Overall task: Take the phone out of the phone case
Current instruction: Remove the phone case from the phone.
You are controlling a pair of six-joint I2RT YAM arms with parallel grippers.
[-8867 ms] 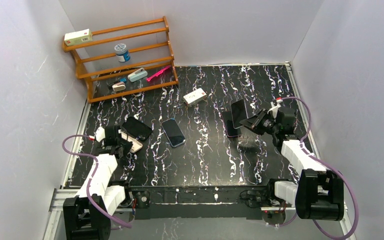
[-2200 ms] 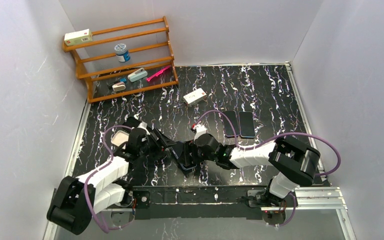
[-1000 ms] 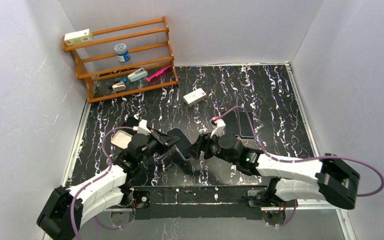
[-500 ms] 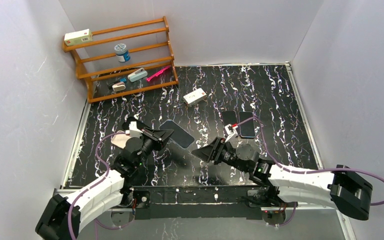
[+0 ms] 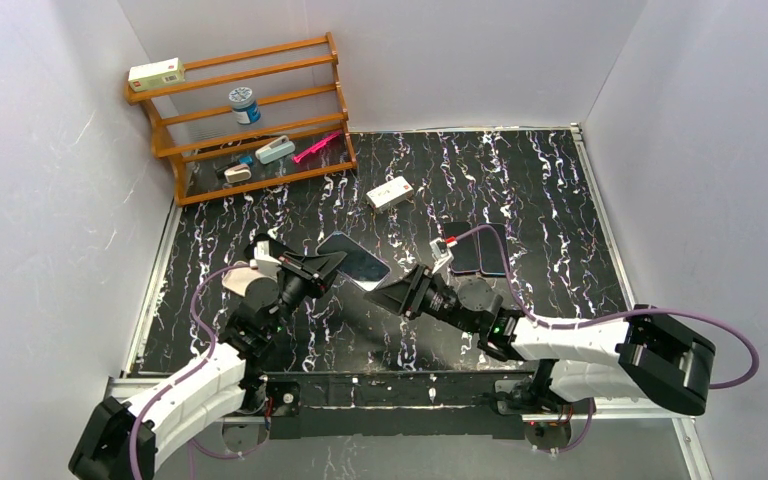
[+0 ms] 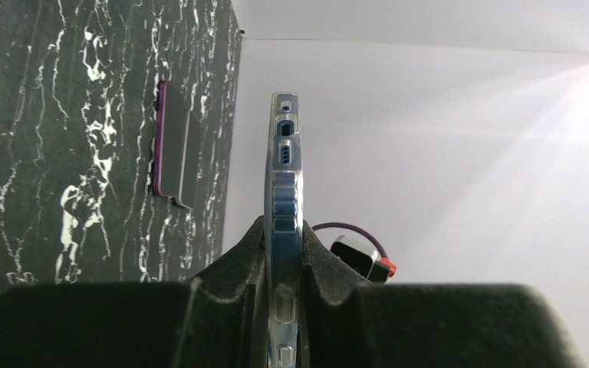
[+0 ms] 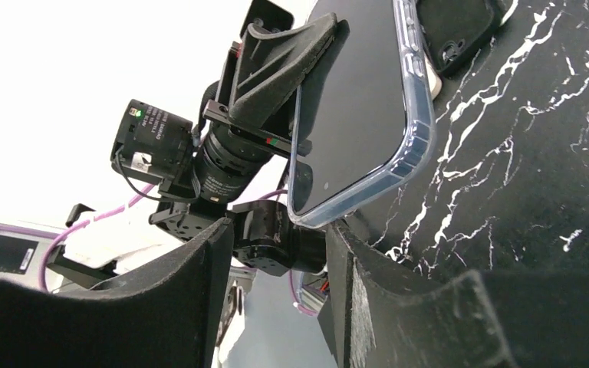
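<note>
The phone in its clear blue-tinted case [image 5: 358, 263] is held above the table, tilted. My left gripper [image 5: 328, 268] is shut on its left end. In the left wrist view the cased phone [image 6: 284, 153] stands edge-on, clamped between my left gripper's [image 6: 284, 239] black pads. My right gripper [image 5: 378, 291] is open just below the phone's near right end. In the right wrist view the phone's [image 7: 357, 100] lower corner sits at the mouth of my right gripper [image 7: 280, 238], close to the right finger [image 7: 360, 268]; I cannot tell if they touch.
A purple case and a dark phone [image 5: 480, 250] lie right of centre, partly under the right arm's cable. A white box [image 5: 390, 192] lies further back, in front of the wooden rack [image 5: 245, 115]. A pale phone [image 5: 240, 282] lies by the left arm.
My right gripper, drawn back half a second ago, has moved up and left to the phone's near end. My left gripper now holds the phone, which earlier lay on the table.
</note>
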